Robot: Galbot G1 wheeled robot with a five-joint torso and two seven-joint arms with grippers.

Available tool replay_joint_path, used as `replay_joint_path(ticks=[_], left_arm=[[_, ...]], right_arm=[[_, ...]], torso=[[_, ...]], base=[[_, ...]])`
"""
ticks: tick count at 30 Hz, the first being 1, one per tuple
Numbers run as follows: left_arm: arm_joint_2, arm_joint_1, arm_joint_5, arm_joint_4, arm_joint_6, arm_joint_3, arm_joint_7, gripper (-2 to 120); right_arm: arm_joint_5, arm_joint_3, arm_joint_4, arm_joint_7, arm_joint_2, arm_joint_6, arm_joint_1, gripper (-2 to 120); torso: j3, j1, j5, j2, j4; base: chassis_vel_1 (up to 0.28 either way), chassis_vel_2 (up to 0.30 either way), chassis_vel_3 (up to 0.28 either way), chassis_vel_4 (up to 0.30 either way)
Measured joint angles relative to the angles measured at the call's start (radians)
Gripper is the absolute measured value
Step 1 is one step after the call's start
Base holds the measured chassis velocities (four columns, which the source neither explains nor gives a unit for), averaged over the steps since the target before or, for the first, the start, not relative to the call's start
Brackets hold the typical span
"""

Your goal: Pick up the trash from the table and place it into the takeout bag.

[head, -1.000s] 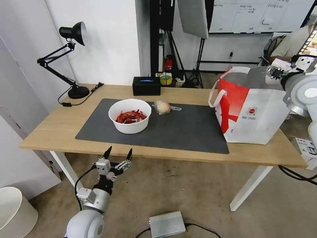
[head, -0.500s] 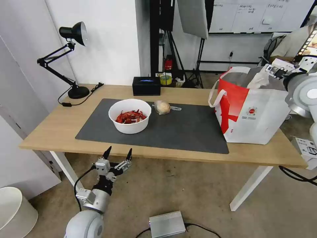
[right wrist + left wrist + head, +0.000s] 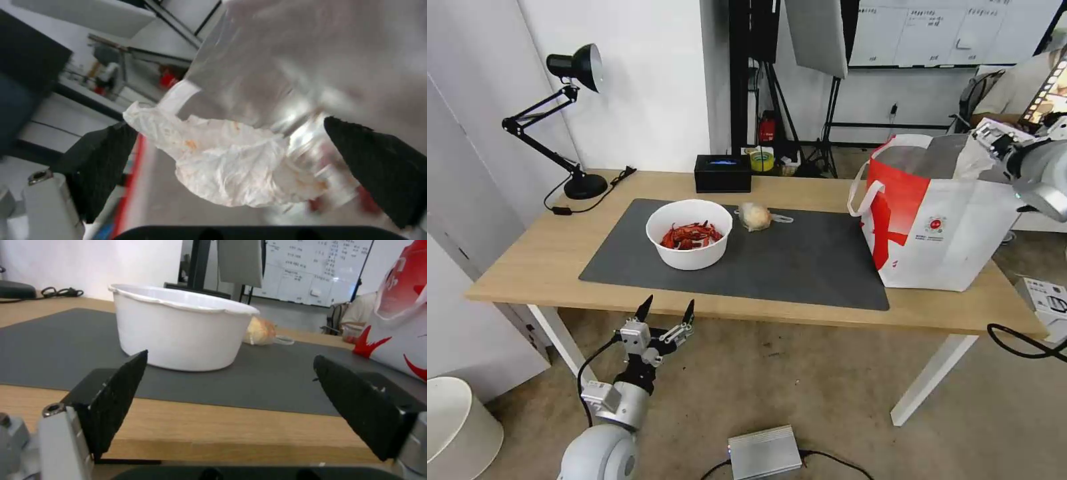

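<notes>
You have three pieces of trash in sight: one white bowl of crayfish shells point(image 3: 690, 233), one yellowish plastic wad point(image 3: 756, 216), and one crumpled tissue point(image 3: 227, 163). The bowl sits on the dark grey mat point(image 3: 800, 263) towards its left end, the wad just beside it nearer the table's point(image 3: 520, 267) far edge. One takeout bag point(image 3: 937, 213) stands upright at the table's right end, overlapping the mat's right edge.

A black desk lamp point(image 3: 570, 120) occupies the far left corner and a small black box point(image 3: 723, 173) rests at the far edge behind the bowl; neither blocks the way from bowl to bag.

Your left gripper point(image 3: 666, 309) waits below the near edge, jaws spread wide and empty. Your right gripper point(image 3: 992, 139) hovers over the bag's open mouth, jaws released, the tissue loose between them against the foil lining. Compared with a second ago, that gripper has shifted rightwards, and the tissue has left its grasp.
</notes>
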Motion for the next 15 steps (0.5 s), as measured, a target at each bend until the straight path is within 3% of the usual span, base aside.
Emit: replay_joint_path(ticks=[8,15], left_arm=[[0.000,0.002,0.001,0.002,0.000,0.000,0.001,100],[0.001,-0.006,0.002,0.011,0.000,0.005,0.002,100]], right_arm=[[0.073,0.029,-0.020,0.021,0.054,0.104,0.036,100],[-0.022,-0.015,0.022,-0.054,0.034,0.028,0.027,100]], torso=[[0.000,0.000,0.0000,0.000,0.0000],[0.000,0.000,-0.0003,0.000,0.0000]], base=[[0.000,0.000,0.000,0.000],[0.000,0.000,0.000,0.000]])
